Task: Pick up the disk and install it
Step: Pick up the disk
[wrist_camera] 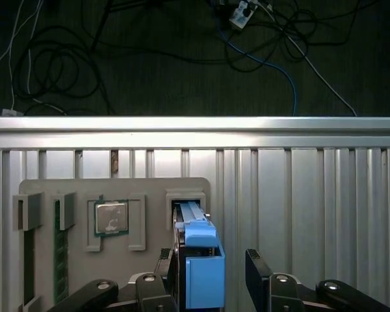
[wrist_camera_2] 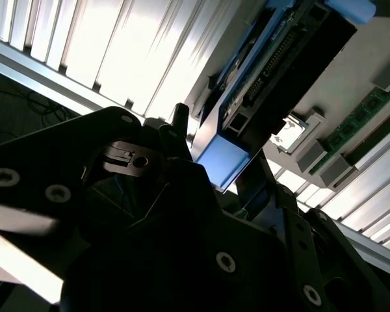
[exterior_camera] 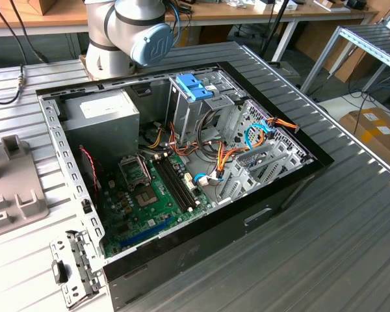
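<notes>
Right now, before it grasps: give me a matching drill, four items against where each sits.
Items:
1. disk
2. processor chip
3. memory stick
4. power-supply box

Places:
A. inside the computer case
B. flat in a square recess of the fixture
C. on edge in a fixture slot, straddled by the open tool
D. in the fixture's long narrow slot

Pairs: 1-C, 2-B, 3-D, 4-A
</notes>
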{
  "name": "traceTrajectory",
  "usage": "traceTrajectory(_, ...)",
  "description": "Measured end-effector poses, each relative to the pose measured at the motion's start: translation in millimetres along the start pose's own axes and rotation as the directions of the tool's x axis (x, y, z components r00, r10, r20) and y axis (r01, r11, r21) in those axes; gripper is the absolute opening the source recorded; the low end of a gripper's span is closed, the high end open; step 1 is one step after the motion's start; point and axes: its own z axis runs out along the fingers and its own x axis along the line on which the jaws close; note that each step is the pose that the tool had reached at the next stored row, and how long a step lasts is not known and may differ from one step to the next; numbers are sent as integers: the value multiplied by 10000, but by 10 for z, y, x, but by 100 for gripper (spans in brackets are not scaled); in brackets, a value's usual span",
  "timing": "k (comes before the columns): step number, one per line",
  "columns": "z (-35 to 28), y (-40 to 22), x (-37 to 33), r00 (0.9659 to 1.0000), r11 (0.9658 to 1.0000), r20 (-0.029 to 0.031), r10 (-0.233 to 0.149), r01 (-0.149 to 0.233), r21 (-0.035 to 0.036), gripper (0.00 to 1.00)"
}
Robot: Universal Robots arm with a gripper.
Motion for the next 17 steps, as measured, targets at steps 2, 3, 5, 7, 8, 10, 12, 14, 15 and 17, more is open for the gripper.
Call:
traceTrajectory(2,7,6,0,10000,10000,5,0,0,0,56)
traceTrajectory(3,9,8,1,10000,10000,7,0,0,0,56)
traceTrajectory(5,15,14,1,10000,10000,7,0,0,0,56)
traceTrajectory(7,18,17,1,10000,10000,7,0,0,0,56)
traceTrajectory(8,20,19,1,10000,10000,7,-1,1,0,56)
traceTrajectory(10,25,23,1,10000,10000,7,0,0,-1,56)
traceTrajectory(12,33,25,1,10000,10000,7,0,0,-2,56)
traceTrajectory(14,41,25,2,10000,10000,7,0,0,-1,56)
traceTrajectory(15,45,25,2,10000,10000,7,0,0,0,56)
traceTrajectory(17,54,25,2,10000,10000,7,0,0,0,56)
